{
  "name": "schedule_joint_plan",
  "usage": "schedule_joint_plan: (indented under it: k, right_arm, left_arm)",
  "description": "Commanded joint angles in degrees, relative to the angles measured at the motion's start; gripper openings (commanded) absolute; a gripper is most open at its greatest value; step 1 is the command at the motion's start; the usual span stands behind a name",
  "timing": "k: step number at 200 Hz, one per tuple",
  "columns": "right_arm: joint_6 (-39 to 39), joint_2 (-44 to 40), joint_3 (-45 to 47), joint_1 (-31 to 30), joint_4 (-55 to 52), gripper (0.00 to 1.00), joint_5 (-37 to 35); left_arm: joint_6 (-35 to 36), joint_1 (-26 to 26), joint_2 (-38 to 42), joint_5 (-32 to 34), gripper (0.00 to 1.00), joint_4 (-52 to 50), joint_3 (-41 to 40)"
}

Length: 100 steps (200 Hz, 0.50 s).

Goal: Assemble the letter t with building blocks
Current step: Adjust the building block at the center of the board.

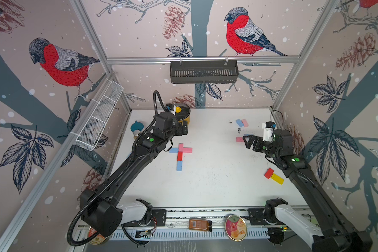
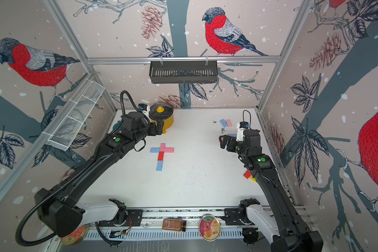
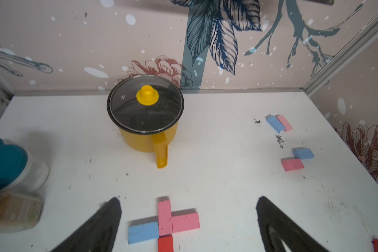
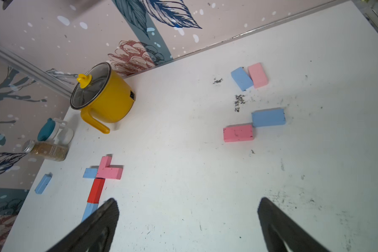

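In a top view the left arm reaches forward with a bent elbow, its left gripper [image 1: 183, 128] hovering just beyond the t-shaped building blocks [image 1: 180, 155]. The right arm lies along the bench [image 1: 216, 174] side, its right gripper [image 1: 246, 141] near a pink block [image 1: 239, 139].

Left wrist view: the fingers [image 3: 105, 222] are spread wide and empty, with the t between them.

Right wrist view: the fingers [image 4: 100, 220] are spread and empty, with the pink block and a blue block [image 4: 268, 117] ahead.

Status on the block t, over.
Left gripper open, empty. Right gripper open, empty. Block t flat, five blocks, touching. Yellow pot apart from it.
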State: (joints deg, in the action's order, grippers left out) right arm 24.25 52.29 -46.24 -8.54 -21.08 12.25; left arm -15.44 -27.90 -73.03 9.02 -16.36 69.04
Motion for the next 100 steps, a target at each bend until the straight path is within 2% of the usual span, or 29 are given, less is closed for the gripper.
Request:
schedule_joint_plan:
  k: [1, 19, 47, 70, 100]
  right_arm:
    - [3.27, -1.05, 3.05, -0.03, 1.55, 1.0, 1.7]
    - [5.15, 0.04, 7.25, -2.92, 7.39, 0.92, 6.44]
    - [7.68, 6.96, 9.08, -16.19, 16.17, 0.73, 5.75]
    - [11.72, 15.88, 7.7, -23.55, 22.73, 0.52, 7.58]
    - [17.05, 28.81, 4.34, -31.66, 32.1, 0.32, 8.66]
  left_arm:
    - [4.59, 0.13, -0.15, 0.17, 0.96, 8.72, -0.4]
    - [6.36, 0.35, 0.33, 1.45, 0.96, 8.98, -2.31]
    - [7.84, 0.48, 2.72, 5.68, 0.97, 10.02, -7.0]
    - [6.46, 1.03, 5.78, 9.1, 0.97, 12.53, -10.65]
    - [6.04, 1.27, 8.72, 12.61, 0.97, 14.46, -13.01]
